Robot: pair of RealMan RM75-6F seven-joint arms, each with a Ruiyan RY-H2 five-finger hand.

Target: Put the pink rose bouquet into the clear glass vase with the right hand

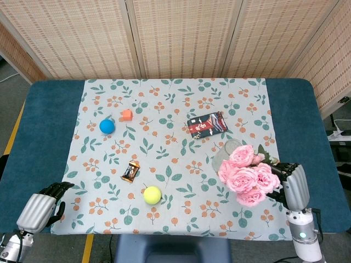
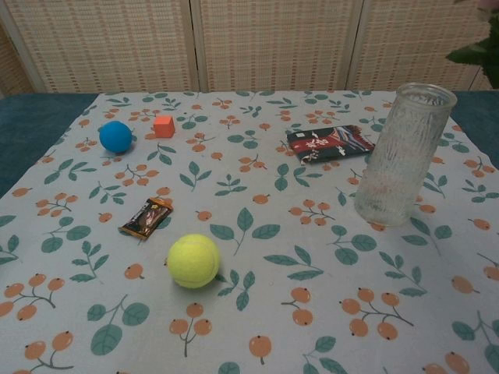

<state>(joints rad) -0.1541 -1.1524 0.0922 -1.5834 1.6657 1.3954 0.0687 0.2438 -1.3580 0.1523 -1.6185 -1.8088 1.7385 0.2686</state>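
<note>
R hand [image 1: 294, 183] gripped the pink rose bouquet [image 1: 247, 175] near the surface's right edge, blooms overlapping the clear glass vase [image 2: 403, 153]. L hand [image 1: 41, 205] at front-left corner, fingers curled, holding nothing.

Blue ball [image 1: 107, 126], orange cube [image 1: 126, 114], yellow ball [image 1: 152, 194].

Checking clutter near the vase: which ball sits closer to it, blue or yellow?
The yellow tennis ball, near the front edge; the blue ball lies far left, further from the clear glass vase.
</note>
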